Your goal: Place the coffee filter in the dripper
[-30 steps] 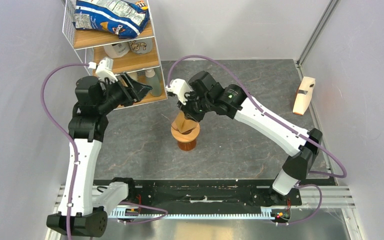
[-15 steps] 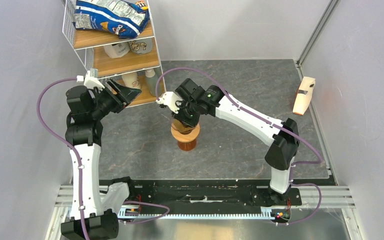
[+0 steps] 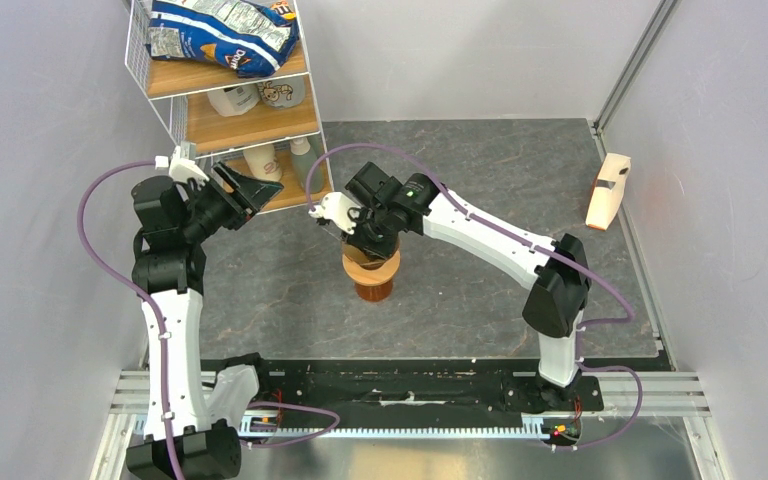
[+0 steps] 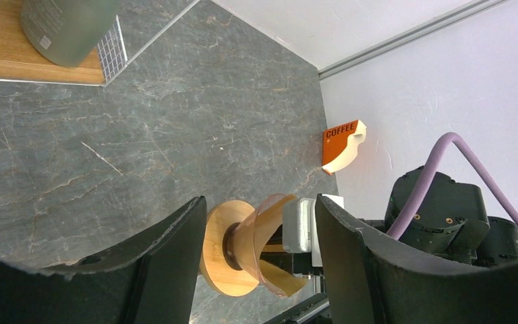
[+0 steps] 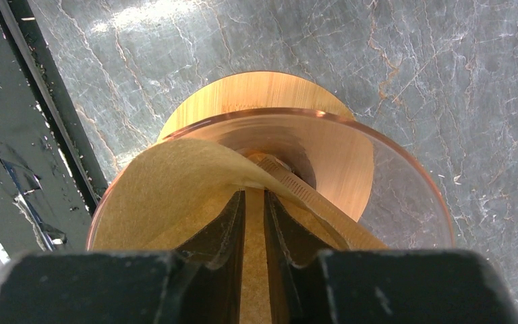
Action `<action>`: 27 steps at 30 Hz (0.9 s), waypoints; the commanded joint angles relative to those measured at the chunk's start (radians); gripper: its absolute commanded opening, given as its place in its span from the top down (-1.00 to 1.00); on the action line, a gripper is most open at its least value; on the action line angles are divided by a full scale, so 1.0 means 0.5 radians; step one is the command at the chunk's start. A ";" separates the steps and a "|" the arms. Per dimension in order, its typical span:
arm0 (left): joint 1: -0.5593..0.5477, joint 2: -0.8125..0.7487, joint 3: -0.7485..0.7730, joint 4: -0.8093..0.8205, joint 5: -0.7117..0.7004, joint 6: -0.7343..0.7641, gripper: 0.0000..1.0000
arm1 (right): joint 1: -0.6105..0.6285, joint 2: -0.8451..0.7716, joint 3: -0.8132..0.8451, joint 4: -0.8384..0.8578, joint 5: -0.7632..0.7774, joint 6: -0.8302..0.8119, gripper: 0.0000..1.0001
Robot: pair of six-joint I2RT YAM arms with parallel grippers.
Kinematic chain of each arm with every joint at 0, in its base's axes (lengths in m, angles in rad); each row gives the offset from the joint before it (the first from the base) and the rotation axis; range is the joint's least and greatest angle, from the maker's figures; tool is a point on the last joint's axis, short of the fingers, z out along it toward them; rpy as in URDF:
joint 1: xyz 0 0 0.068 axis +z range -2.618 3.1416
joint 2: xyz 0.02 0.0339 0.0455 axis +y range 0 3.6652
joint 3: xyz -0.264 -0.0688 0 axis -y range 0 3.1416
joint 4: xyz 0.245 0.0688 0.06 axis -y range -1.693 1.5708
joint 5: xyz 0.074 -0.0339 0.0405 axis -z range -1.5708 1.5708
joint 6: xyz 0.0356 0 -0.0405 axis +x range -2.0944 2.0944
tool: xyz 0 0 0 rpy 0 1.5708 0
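Coffee filter (image 5: 168,196) lies folded inside the amber glass cone (image 5: 378,182), its tan paper spread against the near wall and a crease running toward the centre. The cone stands on the dripper (image 5: 256,91), the light-wood ring, atop an amber glass base on the grey stone table (image 5: 445,67). The right gripper (image 5: 255,202) reaches into the filter with its nearly closed fingers. The left gripper (image 4: 260,202) hangs with its fingers spread and nothing between them, near the wire shelf (image 3: 250,120), well apart from the dripper.
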 commanded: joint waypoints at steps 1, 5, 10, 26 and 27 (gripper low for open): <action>0.026 -0.041 -0.022 0.086 0.100 -0.056 -0.34 | 0.014 0.034 0.007 0.013 -0.006 -0.041 0.55; 0.038 -0.045 -0.034 0.089 0.114 -0.054 -0.34 | 0.014 0.061 0.007 0.022 0.008 -0.048 0.55; 0.046 -0.055 -0.054 0.089 0.122 -0.041 -0.34 | 0.013 0.089 -0.022 0.061 0.033 -0.037 0.70; 0.087 -0.038 -0.088 0.130 0.180 -0.059 -0.33 | 0.035 0.040 -0.015 0.070 0.062 -0.042 0.96; 0.087 -0.041 -0.092 0.140 0.182 -0.059 -0.33 | 0.037 0.035 -0.002 0.053 0.056 -0.046 0.96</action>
